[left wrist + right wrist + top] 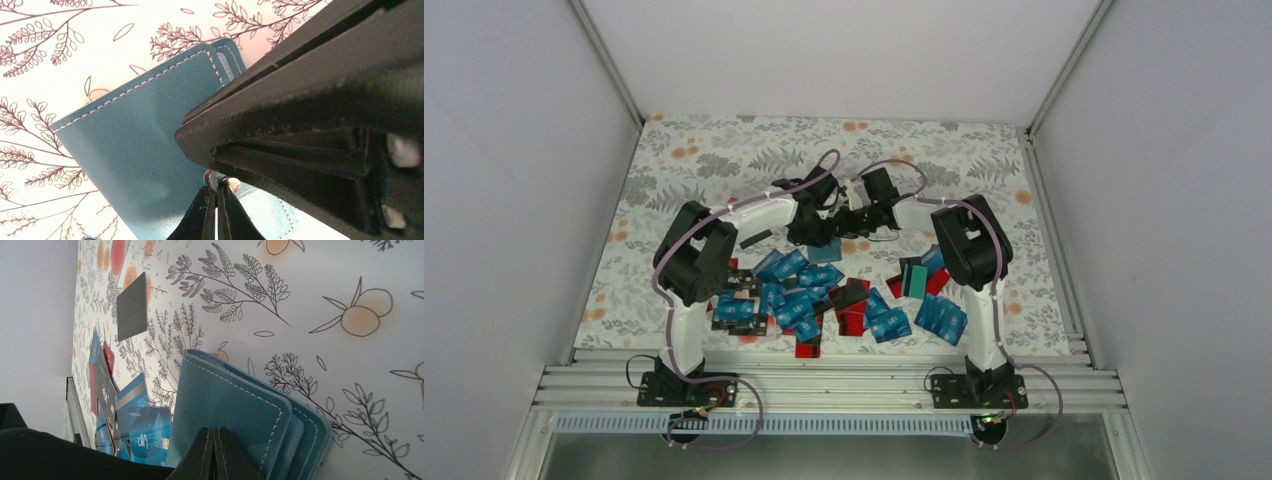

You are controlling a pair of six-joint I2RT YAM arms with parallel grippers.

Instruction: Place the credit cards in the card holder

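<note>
Where both arms reach in toward each other over the flowered tabletop (714, 165), the left tool (216, 194) and the right tool (215, 436) come close together at the card holder (130, 145).

The left tool's two fingers are pressed flat together with no gap. Their tips sit at the holder's near edge, right by a small silvery bit (222, 181). Whether any thin leather is caught between them cannot be told. The teal holder lies on the tabletop directly ahead of this tool and spreads to its left, with white stitching along the rim. The right tool's black body crosses just above and to the right of these fingertips and covers part of the holder.

The right tool's fingers are likewise closed tight. Their tips are set against the holder's outer cover, which is folded just ahead of them with lighter blue leaves showing at its edge. A grip on the cover cannot be confirmed.

The credit cards (809, 295) lie in a loose heap behind both tools, toward the arm bases. They are mostly blue, with some red and black. A single dark grey card (132, 312) lies apart, farther ahead of the right tool than the holder.
</note>
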